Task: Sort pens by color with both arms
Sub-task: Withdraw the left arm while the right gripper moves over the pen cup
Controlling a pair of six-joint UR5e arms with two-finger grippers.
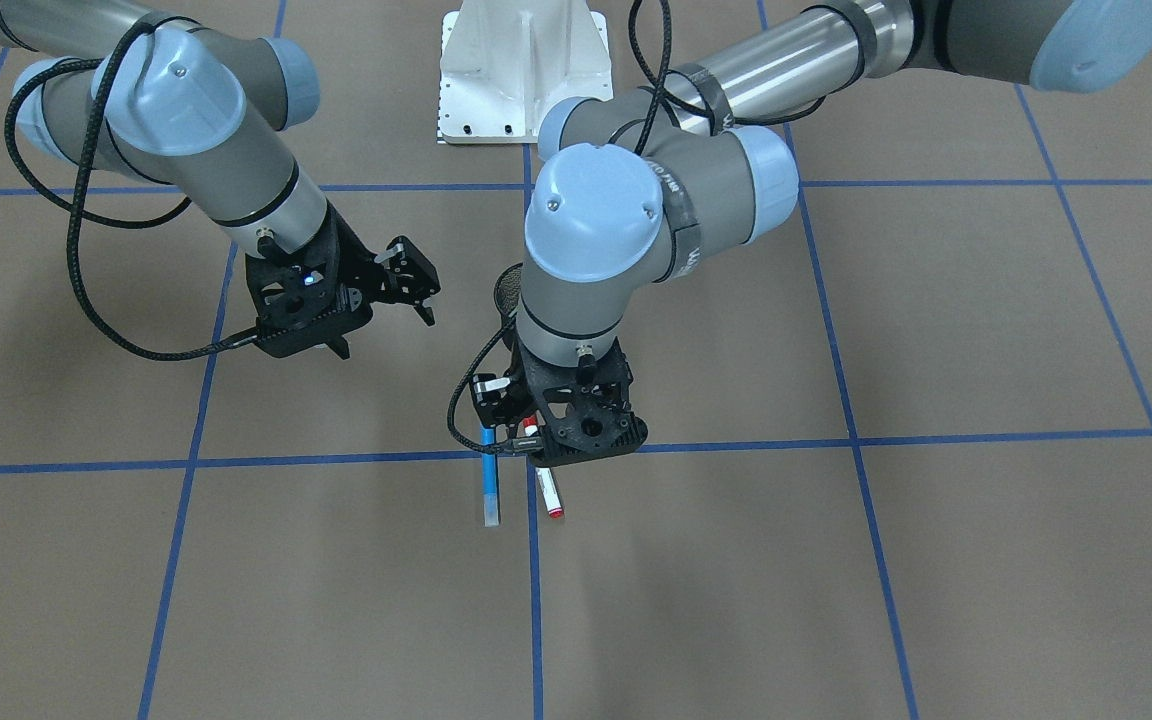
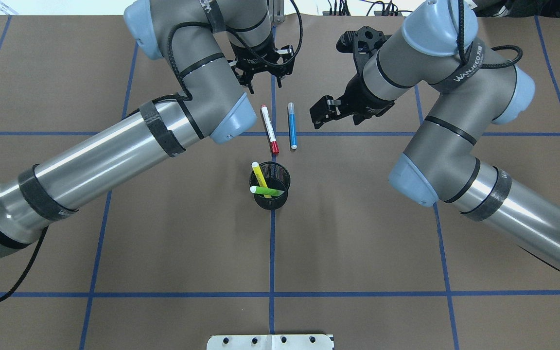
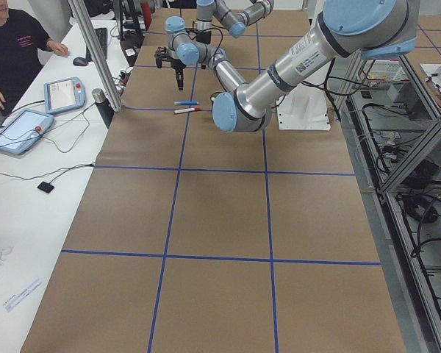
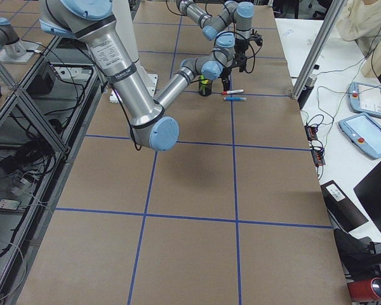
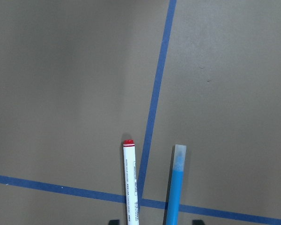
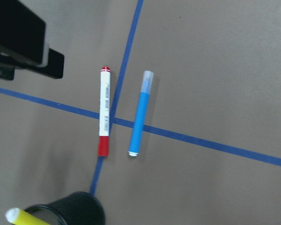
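Two markers, the red-capped pen [image 2: 269,129] and the blue pen [image 2: 291,125], lie side by side on the bench [image 2: 114,233]; the left fingers [image 2: 251,83] and right fingers [image 2: 323,108] hang spread and empty.

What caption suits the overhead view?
Red-capped pen and blue pen lie beyond the mesh cup holding the yellow pen and green pen.

Red-capped pen [image 2: 269,129], blue pen [image 2: 291,125] lie parallel; yellow pen [image 2: 258,173], green pen [image 2: 266,191] in cup [image 2: 271,203].

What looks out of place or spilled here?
Nothing stands out. The red-capped pen and blue pen lie flat side by side, not touching; the yellow pen and green pen lean inside the upright mesh cup.
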